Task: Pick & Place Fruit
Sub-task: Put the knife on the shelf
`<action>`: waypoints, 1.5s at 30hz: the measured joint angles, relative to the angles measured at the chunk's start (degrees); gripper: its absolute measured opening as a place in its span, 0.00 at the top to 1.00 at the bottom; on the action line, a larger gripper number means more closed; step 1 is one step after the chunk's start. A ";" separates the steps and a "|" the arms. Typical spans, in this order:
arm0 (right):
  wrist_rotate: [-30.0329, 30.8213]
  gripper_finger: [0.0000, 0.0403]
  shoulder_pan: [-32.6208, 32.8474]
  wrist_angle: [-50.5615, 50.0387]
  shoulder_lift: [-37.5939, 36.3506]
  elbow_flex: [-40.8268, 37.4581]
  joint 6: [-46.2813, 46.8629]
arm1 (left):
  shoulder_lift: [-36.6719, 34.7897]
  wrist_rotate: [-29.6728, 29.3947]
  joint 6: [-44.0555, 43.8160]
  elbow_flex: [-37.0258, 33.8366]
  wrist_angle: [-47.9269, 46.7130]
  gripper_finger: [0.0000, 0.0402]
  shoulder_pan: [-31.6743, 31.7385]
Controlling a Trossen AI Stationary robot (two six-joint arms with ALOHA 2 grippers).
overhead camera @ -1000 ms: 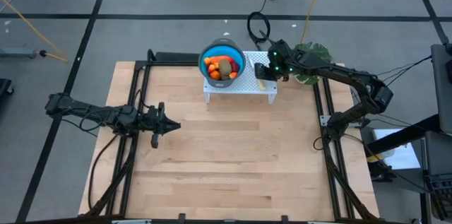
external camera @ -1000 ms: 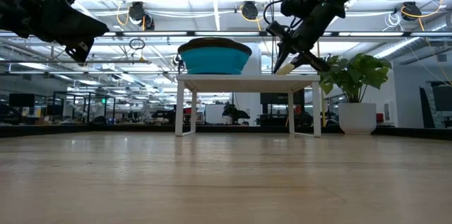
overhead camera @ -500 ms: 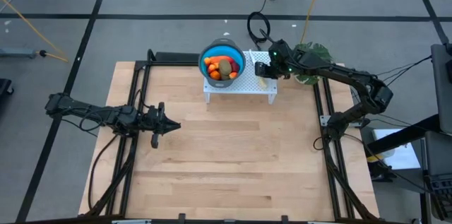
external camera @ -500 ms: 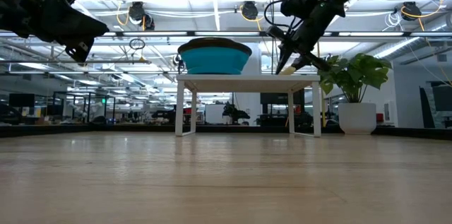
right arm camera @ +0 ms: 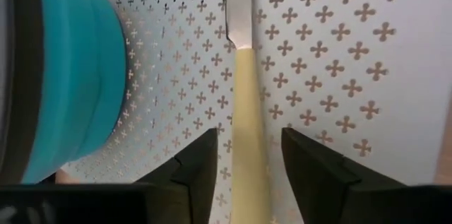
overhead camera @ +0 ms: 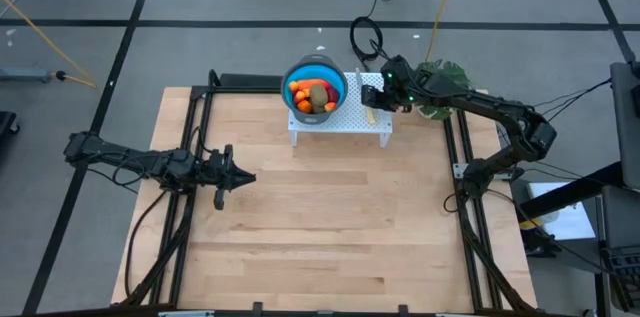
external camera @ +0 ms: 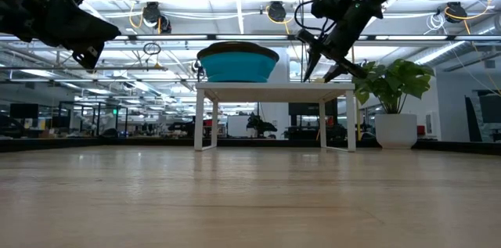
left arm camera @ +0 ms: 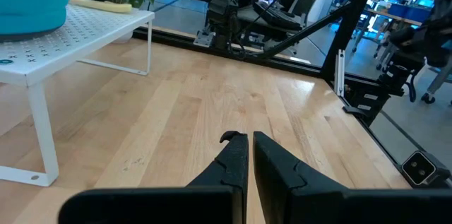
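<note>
Blue bowl (overhead camera: 316, 90) on the white perforated rack (overhead camera: 370, 120) already holds the fruit (overhead camera: 314, 95); none seen loose on the worktop (overhead camera: 320, 217), so the placing looks done. Right gripper (right arm camera: 247, 155) spread astride the knife (right arm camera: 246, 104) lying on the rack, apparently just set down. Left gripper (left arm camera: 250, 143) pressed together, idle over the worktop.

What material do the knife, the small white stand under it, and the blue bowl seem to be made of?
Knife: shiny grey blade, probably metal; matte pale-yellow handle, likely plastic or painted wood.
Stand: thin white sheet punched with small cross-shaped holes, probably painted metal, perhaps plastic.
Bowl: smooth matte blue wall with stepped rings, likely plastic or silicone.
</note>
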 joint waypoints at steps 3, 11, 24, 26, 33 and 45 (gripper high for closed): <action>-0.13 0.61 0.00 0.24 0.00 0.00 0.02 | 0.00 0.00 0.00 0.00 0.00 0.95 0.01; -4.55 0.63 0.41 0.52 -0.02 0.00 0.88 | 0.00 0.00 0.00 0.01 0.00 0.95 0.01; -4.59 0.66 2.70 0.44 -0.04 0.00 1.98 | 0.01 0.00 0.00 0.00 0.00 0.95 0.02; -4.59 0.66 3.13 0.41 -0.04 0.01 2.47 | 0.00 0.02 0.00 0.00 0.00 0.95 0.01; -4.59 0.66 4.69 0.54 -0.04 0.04 2.99 | 0.00 0.02 0.00 0.00 0.00 0.95 0.00; -5.92 0.66 5.66 0.76 -0.66 0.07 3.78 | 0.01 0.02 -0.14 0.01 0.00 0.95 0.02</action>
